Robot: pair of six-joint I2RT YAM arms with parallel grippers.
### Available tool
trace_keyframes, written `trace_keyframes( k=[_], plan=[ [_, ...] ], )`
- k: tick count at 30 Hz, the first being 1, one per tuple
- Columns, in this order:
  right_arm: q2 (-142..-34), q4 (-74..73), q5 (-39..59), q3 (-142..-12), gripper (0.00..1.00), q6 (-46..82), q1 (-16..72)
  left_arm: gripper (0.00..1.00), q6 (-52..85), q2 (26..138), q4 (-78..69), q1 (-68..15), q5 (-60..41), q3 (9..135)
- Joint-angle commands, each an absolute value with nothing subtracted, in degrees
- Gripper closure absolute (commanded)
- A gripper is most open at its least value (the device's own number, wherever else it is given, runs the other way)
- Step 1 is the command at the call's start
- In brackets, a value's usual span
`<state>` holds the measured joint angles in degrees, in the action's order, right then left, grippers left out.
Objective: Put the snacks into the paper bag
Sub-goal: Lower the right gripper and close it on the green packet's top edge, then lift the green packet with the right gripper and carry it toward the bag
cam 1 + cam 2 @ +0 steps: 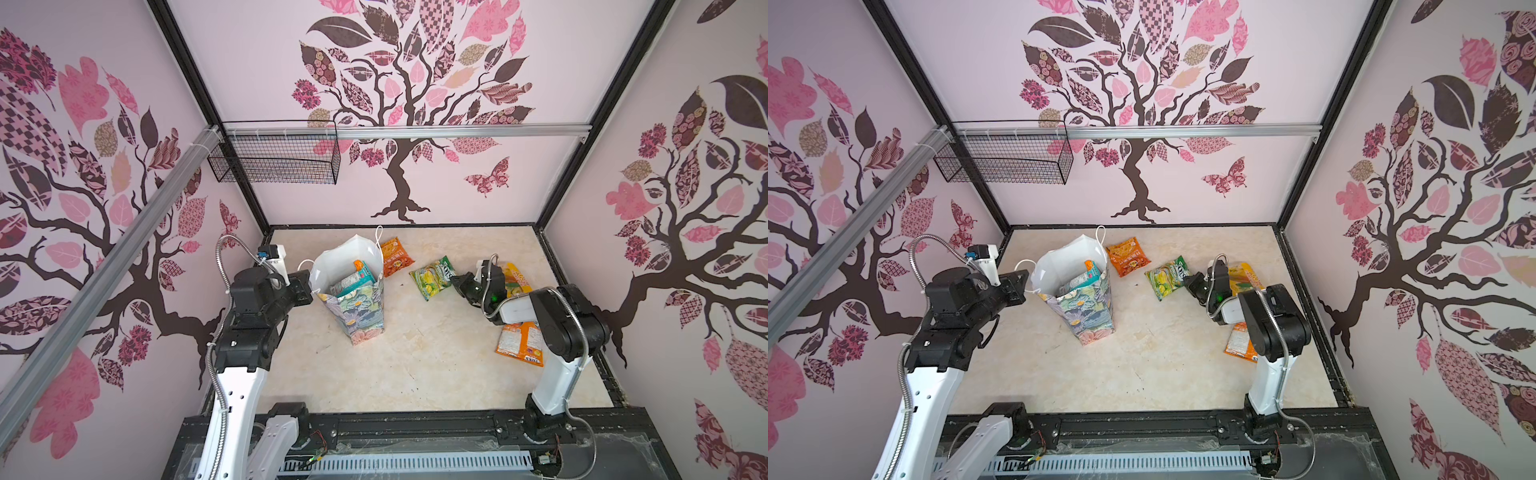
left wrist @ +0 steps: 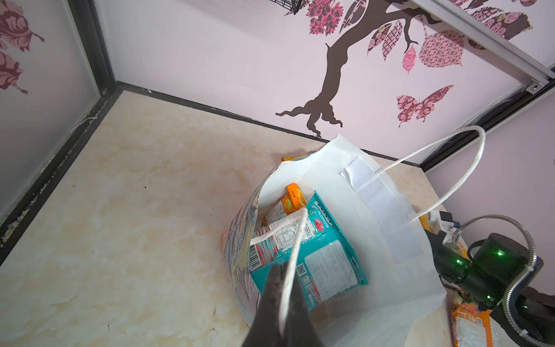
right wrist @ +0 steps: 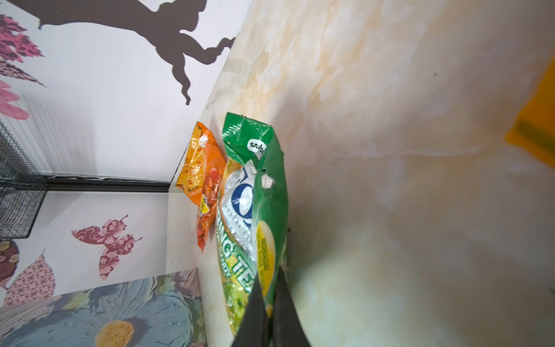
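Both top views: paper bag (image 1: 362,320), floral outside, white inside, upright with its mouth open, left of the middle of the table (image 1: 415,365). A teal packet (image 1: 352,283) and an orange-topped packet (image 1: 360,266) stand on end inside it. Left gripper (image 1: 308,286) is at the bag's left rim and its jaws cannot be read from here. An orange packet (image 1: 397,257) lies flat just behind the bag's right side, near the back wall. A green packet (image 1: 432,276) lies right of the bag and apart from it, with the right gripper (image 1: 457,284) at its right edge. A yellow packet (image 1: 517,278) is partly hidden behind the right arm, and an orange-and-white packet (image 1: 519,343) lies under that arm, nearer the front. A black wire basket (image 1: 274,158) hangs on the back rail, upper left. Left wrist view: the left gripper's fingers (image 2: 271,288) are pressed together on a white cord handle (image 2: 300,234), which runs up from between them to the bag's near rim. A second handle (image 2: 450,156) arches over the far side, and the teal packet leans against the white inner wall. Right wrist view: the right gripper's fingers (image 3: 255,309) pinch the near edge of the green packet, with the orange packet beyond it and the bag's floral wall in one corner
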<state>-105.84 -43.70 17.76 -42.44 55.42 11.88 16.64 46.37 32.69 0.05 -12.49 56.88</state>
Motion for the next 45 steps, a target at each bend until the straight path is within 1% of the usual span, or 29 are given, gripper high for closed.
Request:
trace_keyframes(
  k=[1,9,14,19,23,28,33,36,42,45],
  plan=[
    [-100.40,-43.27,18.81,-42.37,1.00,53.80,11.67,1.00,16.61,46.21,31.86,-0.02,-11.95,56.49],
    [-93.82,-40.16,18.53,-42.71,1.00,50.94,13.61,1.00,16.54,46.08,31.63,-0.04,-11.87,56.36],
    [-89.32,-31.76,13.41,-46.25,1.00,44.74,17.95,1.00,16.53,46.25,31.48,-0.01,-11.87,56.23],
    [-86.44,-31.67,14.11,-46.59,1.00,44.52,19.62,1.00,16.53,46.18,31.56,0.00,-11.67,56.13],
    [-83.63,-26.73,11.99,-48.66,1.00,40.91,21.68,1.00,16.66,46.22,31.47,0.00,-11.74,56.06],
    [-81.38,-29.12,16.26,-48.60,1.00,42.68,22.20,1.00,16.61,46.23,31.46,0.00,-11.78,56.07],
    [-78.21,-28.71,18.10,-49.41,1.00,42.81,23.67,1.00,16.61,46.29,31.51,0.00,-11.78,56.03],
    [-76.45,-25.23,17.84,-50.66,1.00,42.69,24.38,1.00,16.61,46.16,31.47,0.00,-11.78,56.03],
    [-73.13,-24.26,19.65,-51.50,1.00,41.36,26.14,1.00,16.70,45.94,31.21,0.00,-12.21,55.90],
    [-71.54,-20.64,19.19,-52.92,1.00,40.34,26.91,1.00,16.77,45.72,31.09,0.00,-12.24,55.73]
  ],
)
